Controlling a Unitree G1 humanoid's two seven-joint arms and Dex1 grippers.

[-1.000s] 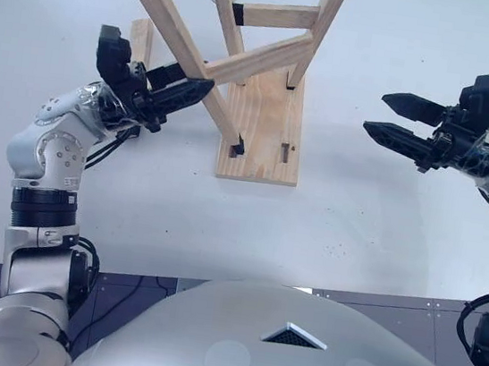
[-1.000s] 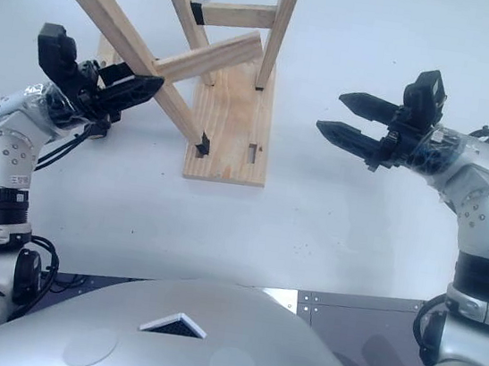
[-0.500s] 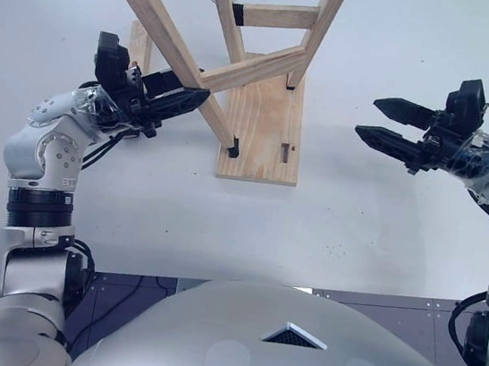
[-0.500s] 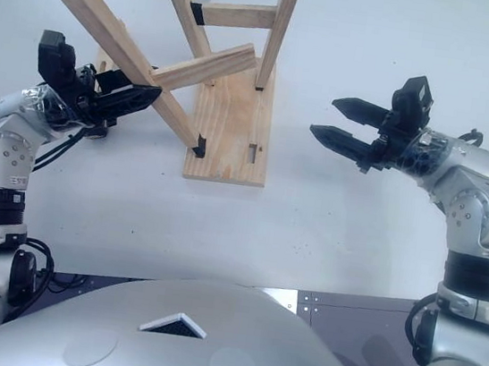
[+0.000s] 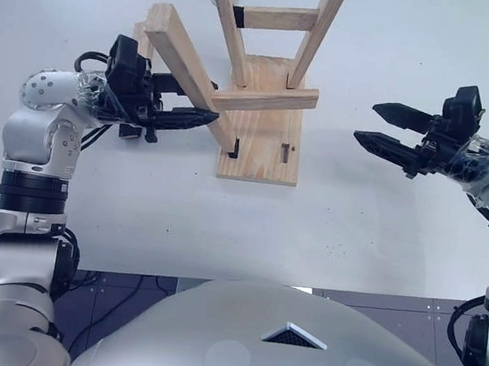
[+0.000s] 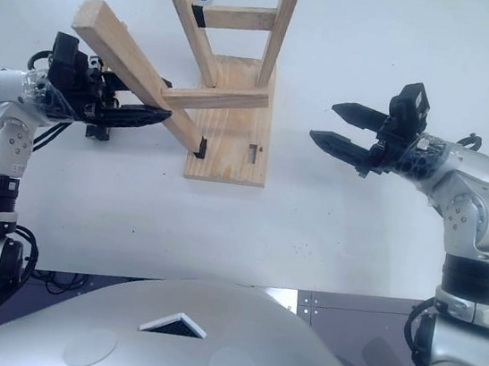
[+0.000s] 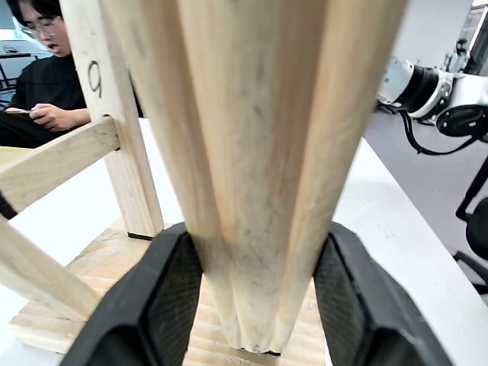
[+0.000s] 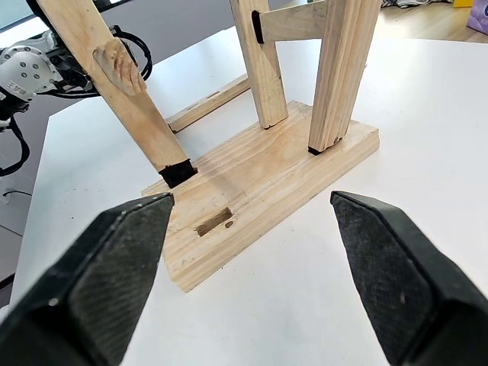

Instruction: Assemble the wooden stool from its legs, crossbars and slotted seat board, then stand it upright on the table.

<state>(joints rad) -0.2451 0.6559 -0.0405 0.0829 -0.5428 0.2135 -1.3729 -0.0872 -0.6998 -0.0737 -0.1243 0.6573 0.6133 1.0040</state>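
Wooden loose bar flat behind clamped leg, near seat board

1. This is looking like a robotics lab: a broad white surface is serving as the workbench.
2. Jointed silver robot arms are hanging over it. The black two-fingered left claw is clamping a pale wooden stool leg, and the matching right claw is hovering with its fingers spread.
3. Past the near edge, dark floor panels with metal corner plates are showing, and loose black cables are trailing across them.
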